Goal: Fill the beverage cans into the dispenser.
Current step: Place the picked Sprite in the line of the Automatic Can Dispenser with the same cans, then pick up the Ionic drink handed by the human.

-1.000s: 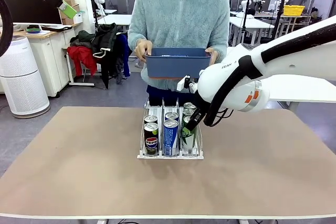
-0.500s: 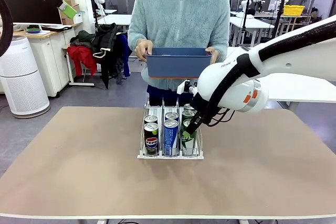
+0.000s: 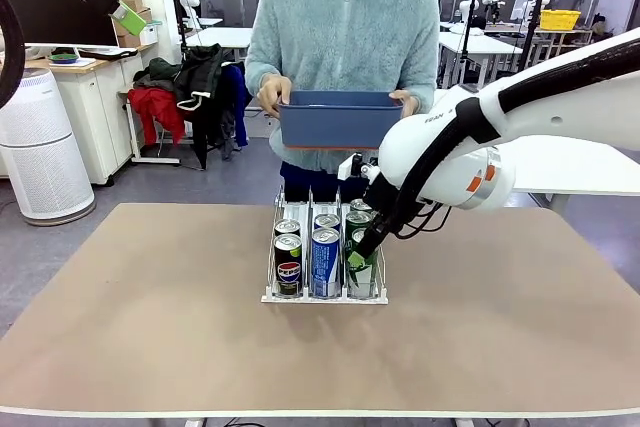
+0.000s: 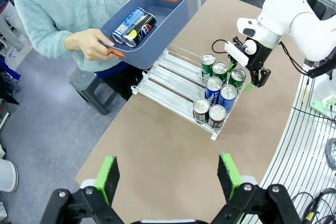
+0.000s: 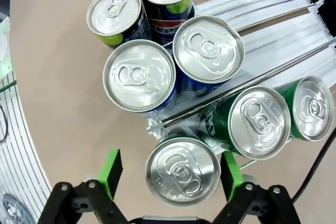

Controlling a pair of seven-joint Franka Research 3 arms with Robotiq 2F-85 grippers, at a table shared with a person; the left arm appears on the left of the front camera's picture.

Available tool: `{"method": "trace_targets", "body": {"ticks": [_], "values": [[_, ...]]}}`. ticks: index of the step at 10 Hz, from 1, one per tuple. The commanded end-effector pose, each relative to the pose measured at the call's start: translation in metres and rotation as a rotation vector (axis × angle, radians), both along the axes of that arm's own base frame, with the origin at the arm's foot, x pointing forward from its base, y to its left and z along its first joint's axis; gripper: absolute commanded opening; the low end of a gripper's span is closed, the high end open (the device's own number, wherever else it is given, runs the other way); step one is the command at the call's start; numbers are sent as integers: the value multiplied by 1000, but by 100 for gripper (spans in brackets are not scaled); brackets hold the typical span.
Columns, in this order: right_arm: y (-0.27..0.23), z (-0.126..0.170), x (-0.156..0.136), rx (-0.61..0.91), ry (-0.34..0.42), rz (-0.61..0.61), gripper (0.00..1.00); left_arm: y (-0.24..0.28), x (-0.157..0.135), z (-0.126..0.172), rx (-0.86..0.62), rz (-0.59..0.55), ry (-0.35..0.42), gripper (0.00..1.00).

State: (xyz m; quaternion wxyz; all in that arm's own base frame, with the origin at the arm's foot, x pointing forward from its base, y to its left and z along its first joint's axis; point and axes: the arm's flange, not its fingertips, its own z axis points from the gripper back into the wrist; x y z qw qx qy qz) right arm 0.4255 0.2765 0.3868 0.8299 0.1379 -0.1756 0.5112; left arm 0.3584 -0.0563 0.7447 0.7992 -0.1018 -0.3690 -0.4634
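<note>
The dispenser (image 3: pixel 300 298) stands mid-table with several beverage cans upright in its three lanes: black Pepsi cans (image 3: pixel 288 269) on the left, blue-white cans (image 3: pixel 324 259) in the middle, green cans (image 5: pixel 261 121) on the right. My right gripper (image 3: pixel 357 253) is open and hangs just over the front green can (image 5: pixel 182 170), one green pad (image 5: pixel 111 169) on each side of its silver top. High at the left, away from the table, my left gripper (image 4: pixel 168 179) stands open and holds nothing. In the left wrist view, two more cans (image 4: pixel 134 22) lie in the bin.
A person at the far side holds a dark blue bin (image 3: pixel 340 122) in both hands above the table's far edge. The back halves of the dispenser lanes (image 4: pixel 168 74) are bare. Brown tabletop (image 3: pixel 150 327) lies open on both sides of the rack.
My right gripper has opened and let go of the green can, which now stands upright at the front of the right lane. The left arm and the person have hardly moved.
</note>
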Motion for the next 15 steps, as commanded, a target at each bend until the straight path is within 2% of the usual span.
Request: {"method": "trace_targets", "body": {"ticks": [1,5,9,10,15], "values": [[0,15,-5,-19,10,-21,100,0,1,0,-6,-2,-7,100],[-2,41,-16,-36,44,-69,100,0,1,0,-6,-2,-7,100],[2,71,-33,-85,38,-64,100,0,1,0,-6,-2,-7,100],[-3,59,-23,-40,19,-60,100,0,1,0,-6,-2,-7,100],[-3,59,-23,-40,19,-60,100,0,1,0,-6,-2,-7,100]]}}
